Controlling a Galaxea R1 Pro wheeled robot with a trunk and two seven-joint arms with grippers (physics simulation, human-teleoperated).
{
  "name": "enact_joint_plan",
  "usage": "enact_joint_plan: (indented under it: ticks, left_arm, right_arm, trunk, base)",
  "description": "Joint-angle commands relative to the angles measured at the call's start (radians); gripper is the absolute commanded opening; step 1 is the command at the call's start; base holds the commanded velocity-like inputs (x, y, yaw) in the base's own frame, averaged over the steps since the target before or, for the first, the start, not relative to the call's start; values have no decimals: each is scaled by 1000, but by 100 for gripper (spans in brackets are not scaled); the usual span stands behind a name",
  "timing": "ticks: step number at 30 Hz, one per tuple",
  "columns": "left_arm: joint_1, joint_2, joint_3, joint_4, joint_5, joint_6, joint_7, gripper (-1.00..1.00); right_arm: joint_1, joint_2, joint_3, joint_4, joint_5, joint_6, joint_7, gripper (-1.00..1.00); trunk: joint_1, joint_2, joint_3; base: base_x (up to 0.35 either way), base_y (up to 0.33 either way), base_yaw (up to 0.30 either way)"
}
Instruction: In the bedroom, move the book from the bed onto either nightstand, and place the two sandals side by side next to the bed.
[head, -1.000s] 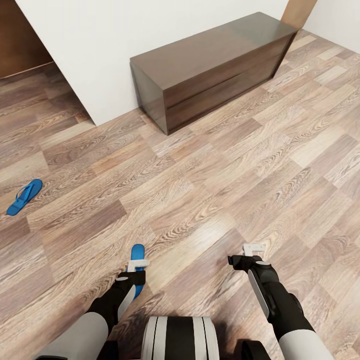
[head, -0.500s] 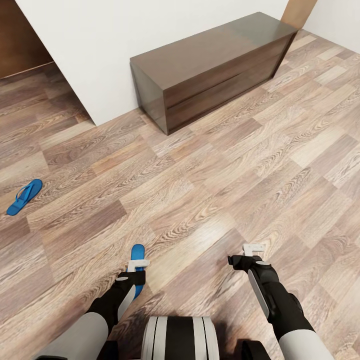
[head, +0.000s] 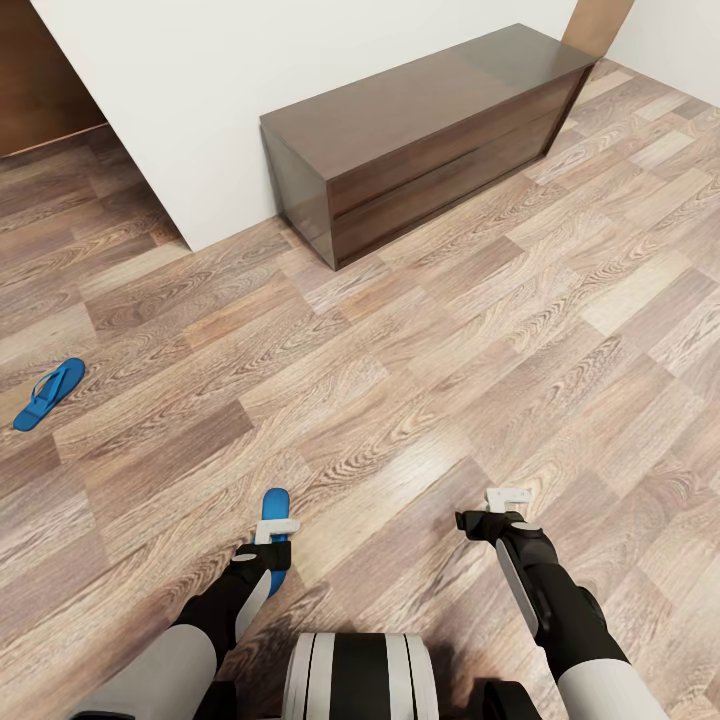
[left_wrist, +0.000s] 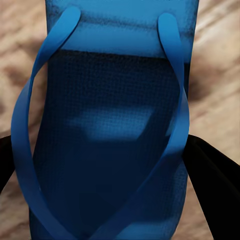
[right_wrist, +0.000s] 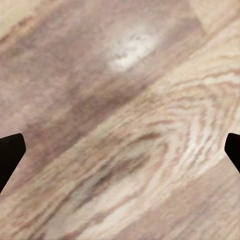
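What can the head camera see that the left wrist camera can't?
The head view adds the other sandal lying far off on the floor, a dark brown cabinet against the white wall, and the right gripper. The left wrist view adds the straps up close. Both have the blue sandal at the left gripper, and the wood floor.
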Motion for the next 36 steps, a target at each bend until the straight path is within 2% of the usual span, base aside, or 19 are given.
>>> enact_joint_plan:
  ticks: [1, 4, 36]
  left_arm:
    - [0, 0, -4, -2, 4, 6, 6, -100]
    - [0, 0, -4, -2, 5, 6, 6, -100]
    - [0, 0, -3, -5, 4, 6, 7, -100]
  right_arm:
    - [0, 0, 1, -1, -1, 5, -3, 100]
    - [0, 0, 1, -1, -1, 5, -3, 100]
    - [0, 0, 1, 0, -1, 5, -3, 100]
  trunk:
    - [0, 0, -1]
    - [1, -1, -12]
    - [1, -1, -12]
  base:
    - [0, 0, 0]
    - [0, 0, 0]
    - [0, 0, 0]
